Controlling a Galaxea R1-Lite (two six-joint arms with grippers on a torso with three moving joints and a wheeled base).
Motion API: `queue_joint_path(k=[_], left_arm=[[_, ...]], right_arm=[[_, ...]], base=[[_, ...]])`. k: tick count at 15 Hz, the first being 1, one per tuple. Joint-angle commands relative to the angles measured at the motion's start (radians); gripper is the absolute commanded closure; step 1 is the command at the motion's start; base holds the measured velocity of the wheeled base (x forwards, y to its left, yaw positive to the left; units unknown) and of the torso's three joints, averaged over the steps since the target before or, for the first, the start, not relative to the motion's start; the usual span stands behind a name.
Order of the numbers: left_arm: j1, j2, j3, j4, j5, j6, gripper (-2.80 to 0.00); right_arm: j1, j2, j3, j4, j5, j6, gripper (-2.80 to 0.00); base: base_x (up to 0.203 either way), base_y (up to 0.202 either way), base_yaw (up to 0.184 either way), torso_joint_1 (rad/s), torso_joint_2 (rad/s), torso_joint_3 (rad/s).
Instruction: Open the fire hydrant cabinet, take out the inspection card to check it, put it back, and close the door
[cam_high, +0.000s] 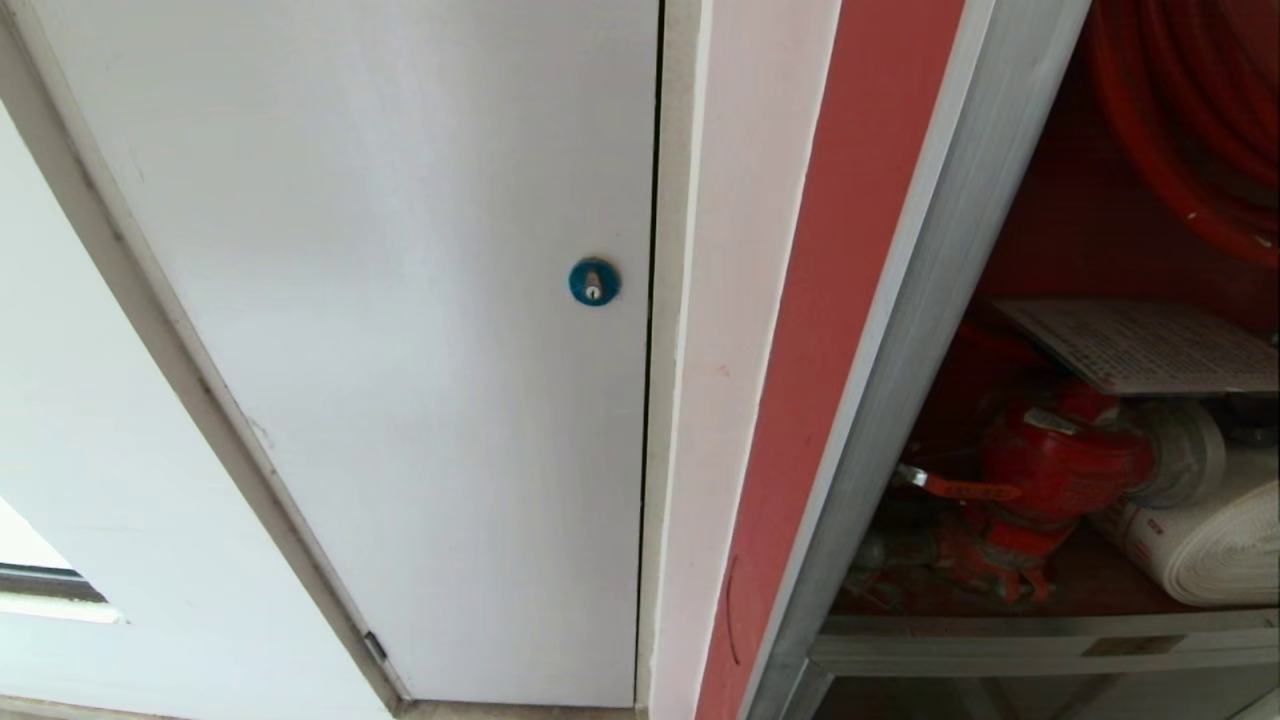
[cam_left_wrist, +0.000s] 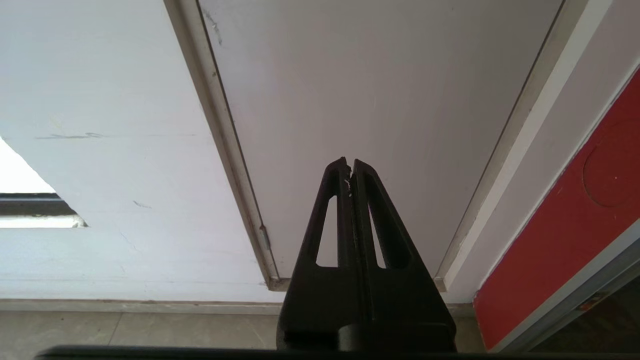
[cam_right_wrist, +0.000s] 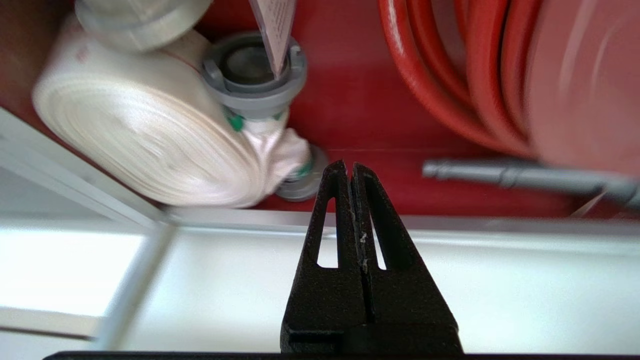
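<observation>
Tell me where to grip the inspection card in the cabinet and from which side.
Likely its front edge, from the open front of the fire hydrant cabinet. The inspection card lies flat on the red valve and white rolled hose, near edge overhanging; the hose reel crowds it above. The right gripper is shut and empty.

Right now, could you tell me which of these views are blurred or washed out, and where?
Right wrist view: motion smear on the white rolled hose and red hose reel, with the pale surface below the frame blown out. Head view: the inspection card is readable as print only, its text too fine. Left wrist view: sharp, a bright overexposed patch at one edge.
</observation>
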Motion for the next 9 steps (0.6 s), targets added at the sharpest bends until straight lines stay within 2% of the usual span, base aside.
queue_joint_path(k=[1, 4, 7, 9], left_arm=[[0.001, 0.000, 0.000, 0.000, 0.000, 0.000, 0.00], [0.001, 0.001, 0.000, 0.000, 0.000, 0.000, 0.00], [0.001, 0.000, 0.000, 0.000, 0.000, 0.000, 0.00], [0.001, 0.001, 0.000, 0.000, 0.000, 0.000, 0.00]], right_arm=[[0.011, -0.021, 0.029, 0.001, 0.000, 0.134, 0.00], [0.069, -0.041, 0.056, 0.004, -0.001, 0.396, 0.00], [0.148, -0.158, 0.129, 0.004, 0.000, 0.587, 0.00], [0.167, -0.227, 0.203, 0.001, 0.015, 0.740, 0.00]], base=[[0.000, 0.000, 0.000, 0.000, 0.00, 0.000], [0.000, 0.000, 0.000, 0.000, 0.00, 0.000], [0.000, 0.000, 0.000, 0.000, 0.00, 0.000], [0.000, 0.000, 0.000, 0.000, 0.00, 0.000]])
